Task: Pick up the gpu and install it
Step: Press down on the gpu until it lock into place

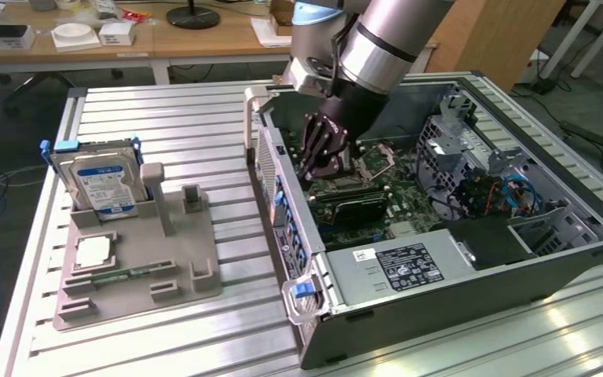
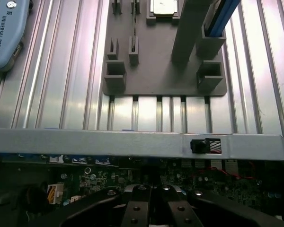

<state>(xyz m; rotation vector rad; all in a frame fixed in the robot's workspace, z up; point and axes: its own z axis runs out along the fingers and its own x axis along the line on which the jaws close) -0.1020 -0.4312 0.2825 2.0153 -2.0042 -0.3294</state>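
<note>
reaching down into the open computer case (image 1: 553,259), which lies on its side on the slatted metal table (image 1: 176,126). gripper (image 1: 323,169) low inside the case, near the wall on the exterior view's left, over the green motherboard (image 1: 407,212). fingers (image 2: 137,208) drawn together with no gap between them. cannot tell whether anything thin is pinched at the tips.

gpu (image 1: 352,208) inside the case, not out on the table: a dark flat card just below the fingertips, lying along the motherboard between the processor socket (image 1: 375,161) and the silver power supply (image 1: 396,267). contact between tips and card too hidden to call.

outside the case, on the exterior view's left, a grey holder tray (image 1: 176,259) resting on the table. standing upright in its back slot, a silver hard drive (image 1: 97,184) with a blue label. lying flat on it, a pale square chip (image 1: 94,251) and, just beside that, a narrow green memory stick (image 1: 123,275).

from the wrist: same grey tray beyond the case wall (image 2: 132,142), board components under the closed fingers.
</note>
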